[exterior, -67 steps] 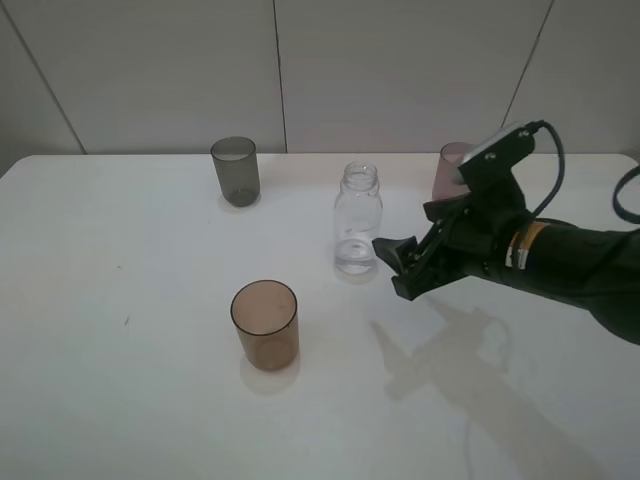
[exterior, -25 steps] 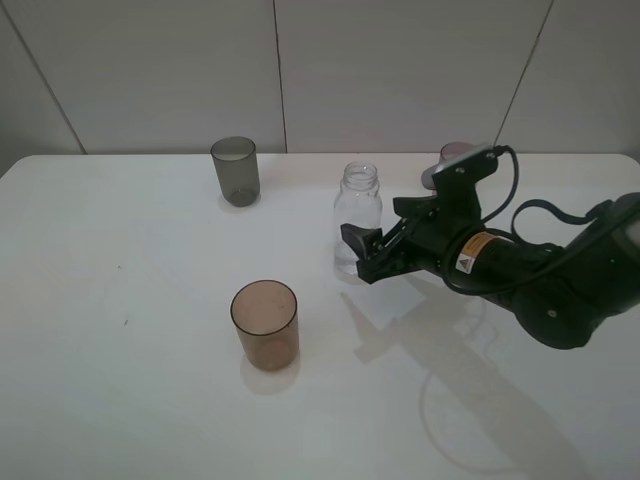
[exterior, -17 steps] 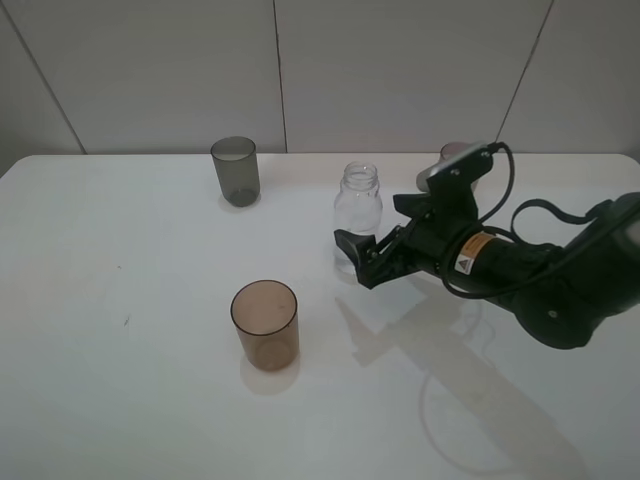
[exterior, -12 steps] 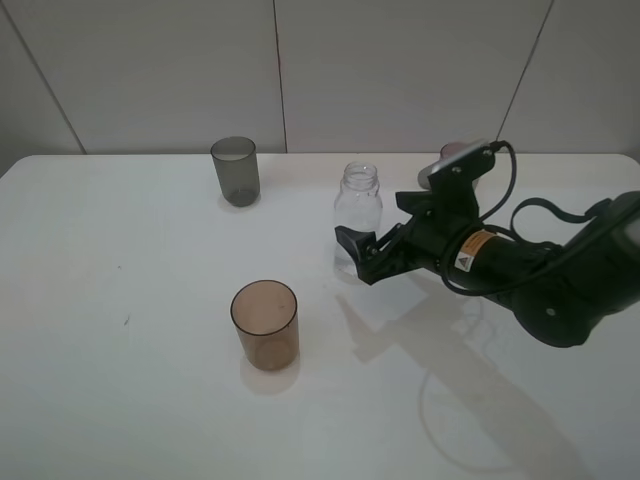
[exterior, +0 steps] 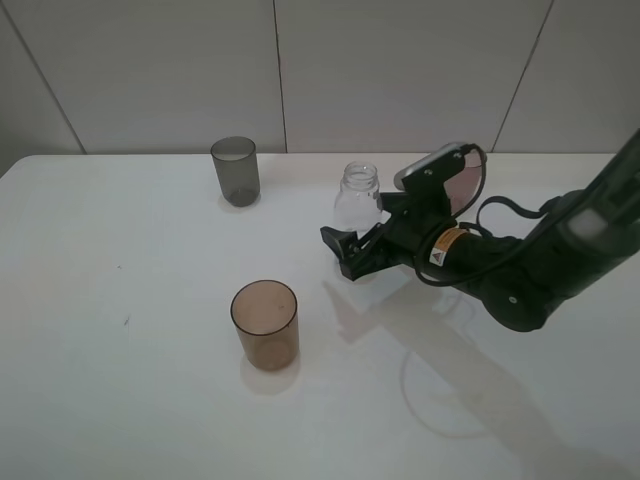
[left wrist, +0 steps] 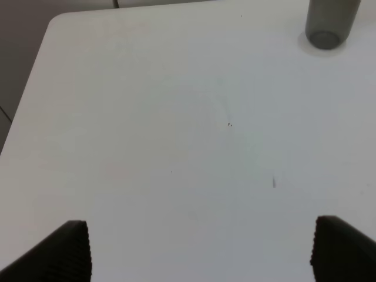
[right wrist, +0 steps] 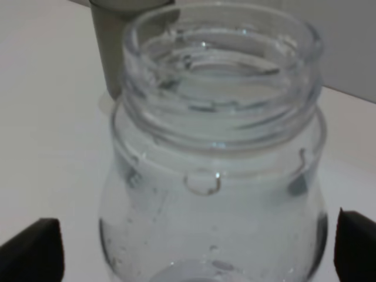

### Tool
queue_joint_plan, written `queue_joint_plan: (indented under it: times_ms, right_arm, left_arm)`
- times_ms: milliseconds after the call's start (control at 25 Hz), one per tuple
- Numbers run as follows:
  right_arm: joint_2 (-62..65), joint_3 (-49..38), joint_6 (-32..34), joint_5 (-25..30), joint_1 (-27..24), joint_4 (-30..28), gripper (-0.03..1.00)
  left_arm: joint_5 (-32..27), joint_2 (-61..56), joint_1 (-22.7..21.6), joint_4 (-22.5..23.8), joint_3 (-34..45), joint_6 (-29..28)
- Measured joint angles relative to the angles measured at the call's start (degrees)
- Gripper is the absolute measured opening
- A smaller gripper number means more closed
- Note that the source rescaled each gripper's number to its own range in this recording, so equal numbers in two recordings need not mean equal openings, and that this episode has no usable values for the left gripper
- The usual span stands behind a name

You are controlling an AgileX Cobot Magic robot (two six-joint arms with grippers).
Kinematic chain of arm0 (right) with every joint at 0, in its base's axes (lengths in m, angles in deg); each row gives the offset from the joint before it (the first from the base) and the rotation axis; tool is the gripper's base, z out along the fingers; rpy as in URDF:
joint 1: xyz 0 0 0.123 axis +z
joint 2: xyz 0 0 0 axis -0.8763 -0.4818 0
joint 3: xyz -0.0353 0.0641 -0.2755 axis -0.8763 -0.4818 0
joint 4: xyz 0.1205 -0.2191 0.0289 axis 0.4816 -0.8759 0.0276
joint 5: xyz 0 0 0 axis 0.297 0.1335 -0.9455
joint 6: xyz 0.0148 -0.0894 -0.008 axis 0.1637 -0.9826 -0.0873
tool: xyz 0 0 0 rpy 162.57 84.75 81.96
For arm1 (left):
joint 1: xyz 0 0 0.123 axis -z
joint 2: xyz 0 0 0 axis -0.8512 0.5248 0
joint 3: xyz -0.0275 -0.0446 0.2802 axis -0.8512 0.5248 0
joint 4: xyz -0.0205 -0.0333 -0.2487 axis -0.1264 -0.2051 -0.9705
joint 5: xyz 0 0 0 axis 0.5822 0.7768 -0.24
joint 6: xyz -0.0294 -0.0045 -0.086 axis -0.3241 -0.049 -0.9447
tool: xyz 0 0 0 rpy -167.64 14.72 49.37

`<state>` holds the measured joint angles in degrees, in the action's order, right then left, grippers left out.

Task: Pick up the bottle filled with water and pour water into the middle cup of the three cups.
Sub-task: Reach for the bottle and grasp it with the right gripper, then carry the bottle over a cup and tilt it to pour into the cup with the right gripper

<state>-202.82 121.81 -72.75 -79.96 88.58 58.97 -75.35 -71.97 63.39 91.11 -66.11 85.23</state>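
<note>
The clear bottle (exterior: 357, 198) stands upright on the white table, uncapped, with some water in it. It fills the right wrist view (right wrist: 217, 158). My right gripper (exterior: 342, 254) is open, with its fingers (right wrist: 30, 249) on either side of the bottle's lower body and a gap showing on both sides. The amber-brown middle cup (exterior: 265, 324) stands upright to the front left of the bottle. The smoky grey cup (exterior: 235, 171) is at the back left and the pinkish-mauve cup (exterior: 463, 187) is partly hidden behind my right arm. My left gripper (left wrist: 205, 252) is open and empty over bare table.
The table's left edge (left wrist: 32, 76) shows in the left wrist view, with the grey cup (left wrist: 330, 20) at the far side. The grey cup (right wrist: 111, 53) also shows behind the bottle in the right wrist view. A cable's shadow lies on the table under my right arm.
My right gripper has moved left from beside the bottle until its open fingers flank the bottle's lower body. The bottle and cups have not moved.
</note>
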Motion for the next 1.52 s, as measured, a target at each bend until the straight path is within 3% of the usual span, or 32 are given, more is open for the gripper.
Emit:
queue_joint_plan:
  times_ms: [840,880,960,1000,1040,1080,1520]
  right_arm:
    - [-6.2,6.1,0.0,-0.5,0.0,2.6,0.99]
    - [-6.2,6.1,0.0,-0.4,0.0,2.6,0.96]
    - [-6.2,6.1,0.0,-0.2,0.0,2.6,0.73]
    - [-6.2,6.1,0.0,-0.2,0.0,2.6,0.48]
    - [-6.2,6.1,0.0,-0.2,0.0,2.5,0.12]
    - [-6.2,6.1,0.0,-0.2,0.1,2.6,0.02]
    - [-6.2,6.1,0.0,0.0,0.1,2.5,0.00]
  left_arm:
    - [0.0,0.0,0.0,0.0,0.0,0.0]
    - [0.0,0.0,0.0,0.0,0.0,0.0]
    - [0.0,0.0,0.0,0.0,0.0,0.0]
    - [0.0,0.0,0.0,0.0,0.0,0.0]
    - [0.0,0.0,0.0,0.0,0.0,0.0]
    - [0.0,0.0,0.0,0.0,0.0,0.0]
    - [0.0,0.0,0.0,0.0,0.0,0.0]
